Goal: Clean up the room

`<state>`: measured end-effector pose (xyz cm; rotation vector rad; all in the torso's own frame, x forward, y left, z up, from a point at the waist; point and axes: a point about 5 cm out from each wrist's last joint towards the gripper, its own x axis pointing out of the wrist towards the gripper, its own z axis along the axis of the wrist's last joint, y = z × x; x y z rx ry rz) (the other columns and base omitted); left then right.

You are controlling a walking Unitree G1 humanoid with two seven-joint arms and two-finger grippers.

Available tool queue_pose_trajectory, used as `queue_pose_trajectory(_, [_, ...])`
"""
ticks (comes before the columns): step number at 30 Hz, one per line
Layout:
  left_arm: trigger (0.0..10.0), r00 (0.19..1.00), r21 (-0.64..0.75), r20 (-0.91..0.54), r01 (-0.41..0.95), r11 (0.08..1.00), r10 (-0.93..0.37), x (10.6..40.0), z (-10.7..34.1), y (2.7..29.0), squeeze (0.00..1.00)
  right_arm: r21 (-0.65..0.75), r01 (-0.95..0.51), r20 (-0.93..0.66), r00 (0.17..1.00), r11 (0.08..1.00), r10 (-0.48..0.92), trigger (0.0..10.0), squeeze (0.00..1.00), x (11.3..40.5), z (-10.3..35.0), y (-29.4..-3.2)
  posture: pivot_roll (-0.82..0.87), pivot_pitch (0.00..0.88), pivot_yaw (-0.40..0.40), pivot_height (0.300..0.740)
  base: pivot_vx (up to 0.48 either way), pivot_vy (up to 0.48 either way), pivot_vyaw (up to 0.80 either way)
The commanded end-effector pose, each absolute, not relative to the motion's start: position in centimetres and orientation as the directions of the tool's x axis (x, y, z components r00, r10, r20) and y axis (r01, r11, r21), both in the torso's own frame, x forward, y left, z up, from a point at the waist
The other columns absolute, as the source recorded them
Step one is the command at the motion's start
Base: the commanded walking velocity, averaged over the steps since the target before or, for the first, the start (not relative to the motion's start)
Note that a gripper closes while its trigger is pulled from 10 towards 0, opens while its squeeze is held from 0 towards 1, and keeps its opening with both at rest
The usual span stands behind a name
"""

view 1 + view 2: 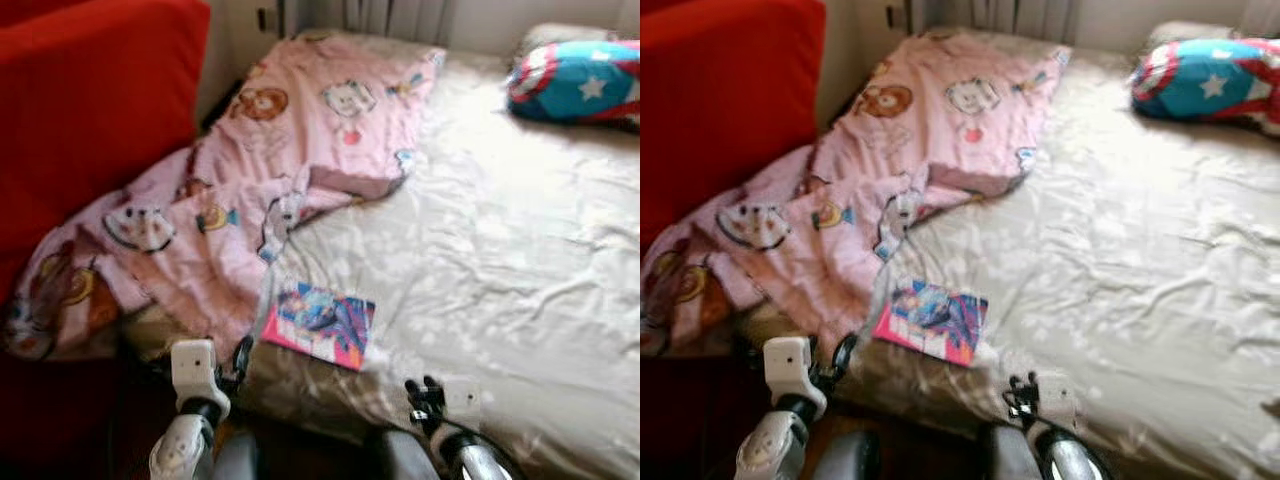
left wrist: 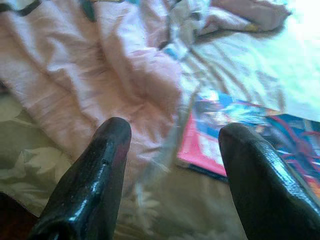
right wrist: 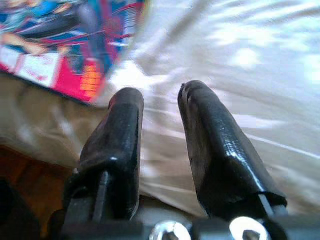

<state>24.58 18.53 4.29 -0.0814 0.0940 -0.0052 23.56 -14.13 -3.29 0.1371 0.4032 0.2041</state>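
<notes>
Left eye view records a bed [image 1: 520, 300] covered by a cream sheet, wrinkled across most of its surface. A pink blanket [image 1: 250, 180] printed with cartoon animals lies rumpled over the bed's left side and spills off the edge toward a red armchair [image 1: 90, 110] standing just beside the bed. A magazine [image 1: 320, 322] with a pink and blue cover lies flat on the sheet near the bed's front edge, its left corner close to the blanket's hem. A pillow [image 1: 580, 82] in red, white and blue with a star sits at the far right of the bed, well apart from the magazine. The left gripper [image 1: 238, 362] is held low at the front edge of the bed, just below and to the left of the magazine; in the left wrist view its fingers [image 2: 95, 185] stand wide apart with nothing between them, aimed at the blanket and the magazine's edge. The right gripper [image 1: 425, 395] is at the bed's front edge, to the right of the magazine; in the right wrist view its fingers [image 3: 215, 145] are parted by a narrow gap and hold nothing, above bare sheet.
</notes>
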Motion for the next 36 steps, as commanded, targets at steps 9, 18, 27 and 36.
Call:
queue_pose_trajectory(9, [10.0, 0.999, -0.080, -0.051, -0.017, 0.997, 0.012, 24.6, 6.3, 19.3, 0.00, 0.254, -0.076, -0.474, 0.859, 0.964, 0.192, 10.0, 1.00, 26.0, -2.9, -13.9, 0.08, 0.320, -0.042, 0.632, 0.000, 0.000, 0.00])
queue_pose_trajectory(18, [10.0, 0.999, -0.057, -0.045, -0.024, 0.998, 0.021, 24.2, 7.3, 19.8, 0.00, 0.293, -0.004, -0.441, 0.886, 0.956, 0.139, 10.0, 1.00, 29.6, -0.3, -13.6, 0.13, 0.428, -0.045, 0.632, 0.000, 0.000, 0.00])
queue_pose_trajectory(27, [10.0, 0.998, -0.066, -0.065, -0.021, 0.998, 0.017, 22.7, 7.6, 19.3, 0.00, 0.377, 0.056, -0.374, 0.922, 0.925, 0.097, 10.0, 0.00, 31.7, 1.8, -14.2, 0.13, 0.450, -0.047, 0.632, 0.000, 0.000, 0.00])
queue_pose_trajectory(36, [10.0, 0.997, -0.067, -0.079, -0.025, 0.997, 0.020, 22.0, 8.0, 19.1, 0.00, 0.379, 0.031, -0.390, 0.912, 0.925, 0.129, 10.0, 0.00, 31.7, 1.7, -14.2, 0.15, 0.457, -0.059, 0.632, 0.000, 0.000, 0.00])
